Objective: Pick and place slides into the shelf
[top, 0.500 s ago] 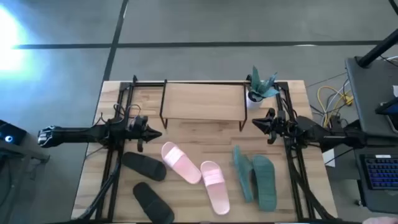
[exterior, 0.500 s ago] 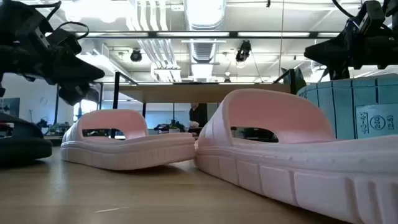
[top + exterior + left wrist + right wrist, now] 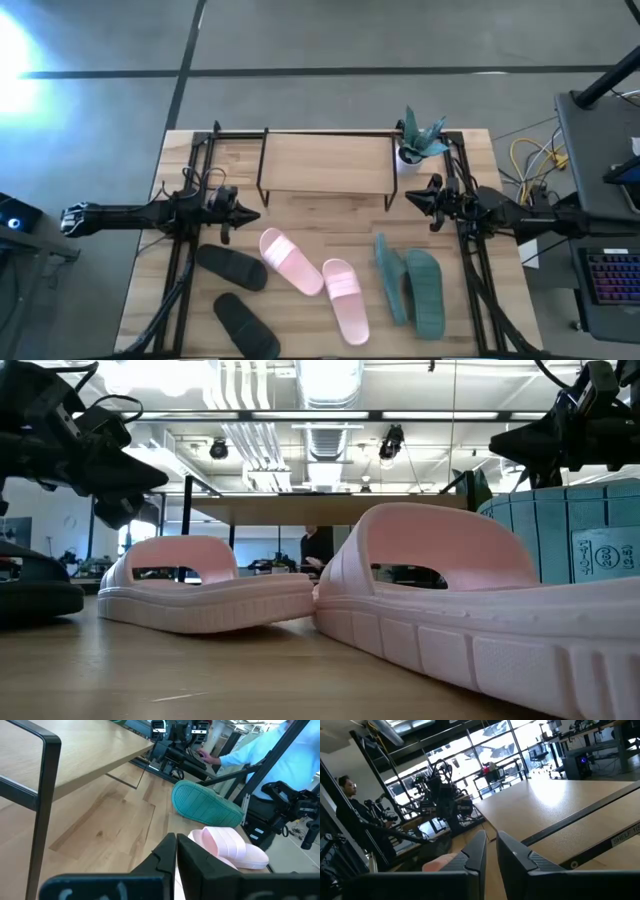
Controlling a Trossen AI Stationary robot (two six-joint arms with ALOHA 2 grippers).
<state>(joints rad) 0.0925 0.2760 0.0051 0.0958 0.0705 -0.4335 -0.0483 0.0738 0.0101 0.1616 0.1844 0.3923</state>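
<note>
High view: slides (image 3: 330, 290) lay at 6 o'clock of the empty shelf (image 3: 325, 162) on the tabletop (image 3: 300, 215). Left gripper (image 3: 252, 213) and right gripper (image 3: 412, 198) hovered, fingers pressed together.
Low view: pink slide (image 3: 205, 585) looked light, flexible rubber; judged best pinched at strap.

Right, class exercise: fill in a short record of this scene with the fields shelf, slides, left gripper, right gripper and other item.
shelf: shelf at the table's far side, nothing on its board
slides: pink pair mid-table, black pair nearer the left arm, teal pair nearer the right arm; none placed
left gripper: left gripper shut, empty, above the table beside the shelf
right gripper: right gripper nearly shut, empty, by the shelf's other end
other item: potted plant beside the shelf
</note>
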